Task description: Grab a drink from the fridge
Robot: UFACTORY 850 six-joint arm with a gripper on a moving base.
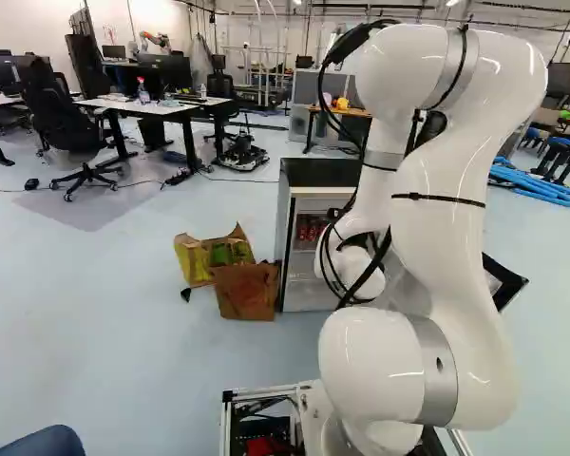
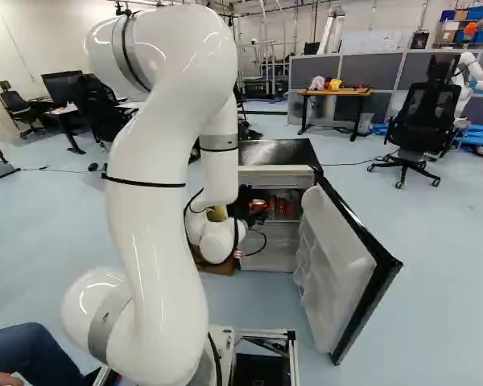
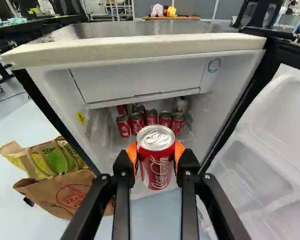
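In the right base view my gripper (image 2: 246,207) is in front of the open fridge (image 2: 276,177), with a red can (image 2: 258,206) at its tip. The wrist view shows the gripper (image 3: 156,156) shut on that red drink can (image 3: 155,167); an orange pad presses on each side and the can stands upright, its silver lid uncovered. Beyond it, several more red cans (image 3: 136,123) stand inside the fridge (image 3: 135,80). The held can hides part of the fridge floor and of the cans behind.
The fridge door (image 2: 346,257) is swung wide open, on the right side in the right base view. Paper bags (image 1: 246,291) stand on the floor beside the fridge's other side. Desks (image 1: 171,107) and office chairs (image 2: 425,121) are farther back. A person's leg (image 2: 32,354) shows near the base.
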